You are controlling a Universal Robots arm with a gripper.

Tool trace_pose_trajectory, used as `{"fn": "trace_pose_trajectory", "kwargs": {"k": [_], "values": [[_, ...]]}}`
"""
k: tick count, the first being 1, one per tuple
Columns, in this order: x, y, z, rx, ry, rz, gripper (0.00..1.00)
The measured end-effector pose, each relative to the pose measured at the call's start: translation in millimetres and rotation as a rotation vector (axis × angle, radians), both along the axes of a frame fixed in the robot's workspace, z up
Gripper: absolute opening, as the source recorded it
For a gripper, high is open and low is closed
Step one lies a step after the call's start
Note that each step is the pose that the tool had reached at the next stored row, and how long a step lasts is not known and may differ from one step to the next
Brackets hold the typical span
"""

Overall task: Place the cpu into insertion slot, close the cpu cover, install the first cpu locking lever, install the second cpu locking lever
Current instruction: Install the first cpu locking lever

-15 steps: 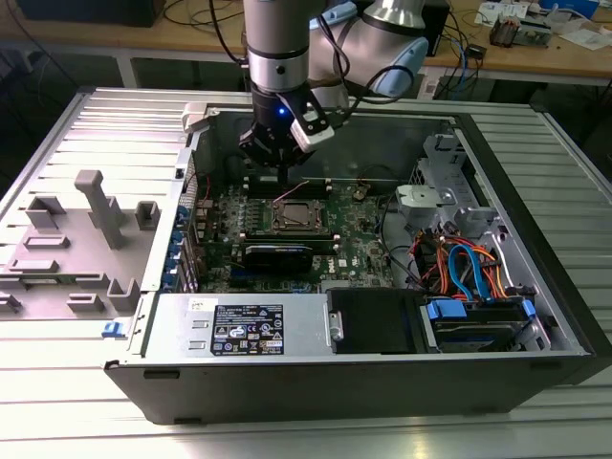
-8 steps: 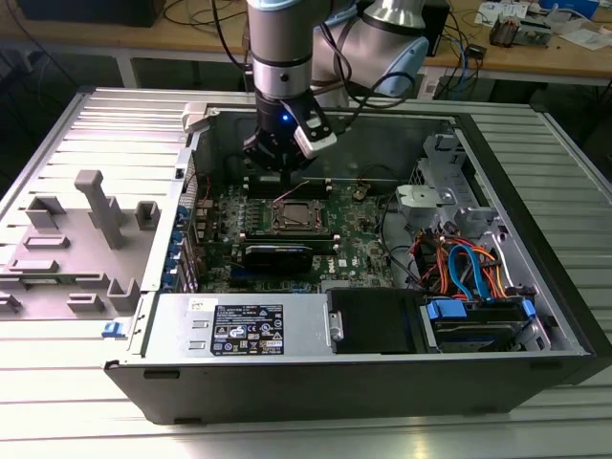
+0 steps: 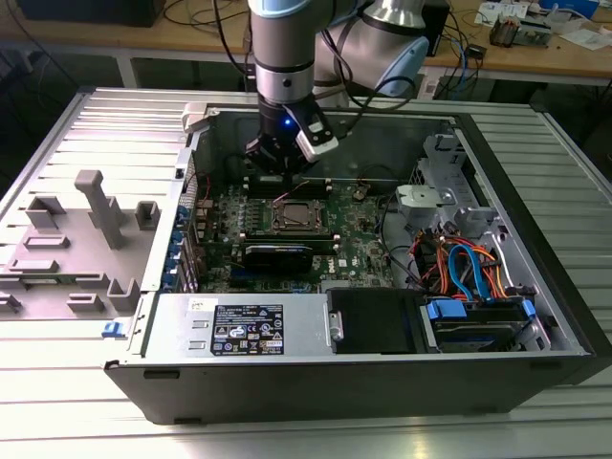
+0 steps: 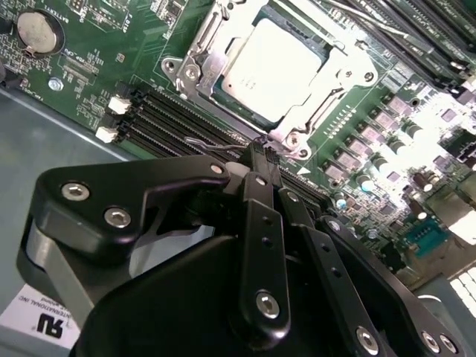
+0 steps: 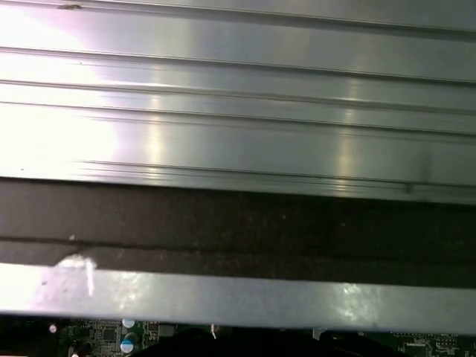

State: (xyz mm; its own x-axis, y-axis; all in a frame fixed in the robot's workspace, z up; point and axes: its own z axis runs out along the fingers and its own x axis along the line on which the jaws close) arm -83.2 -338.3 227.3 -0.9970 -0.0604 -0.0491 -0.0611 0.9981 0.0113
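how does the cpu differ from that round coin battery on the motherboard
The cpu is a flat square; the coin battery is a small round disc. The cpu is much bigger. The cpu lies in the insertion slot under the cpu cover; the battery sits apart near the board's edge. Both have silvery metal tops.

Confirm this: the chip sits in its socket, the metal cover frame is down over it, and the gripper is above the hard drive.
Not the hard drive. In the exterior view the gripper is beside the socket. The second wrist view shows the chip seated with the cover frame down over it.
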Motion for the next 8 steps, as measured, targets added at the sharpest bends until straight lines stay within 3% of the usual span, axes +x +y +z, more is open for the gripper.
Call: {"fn": "trace_pose_trajectory", "kwargs": {"k": [8], "values": [[4.9,2.0,-6.1,-0.0001,0.0002,0.000,0.11]]}}
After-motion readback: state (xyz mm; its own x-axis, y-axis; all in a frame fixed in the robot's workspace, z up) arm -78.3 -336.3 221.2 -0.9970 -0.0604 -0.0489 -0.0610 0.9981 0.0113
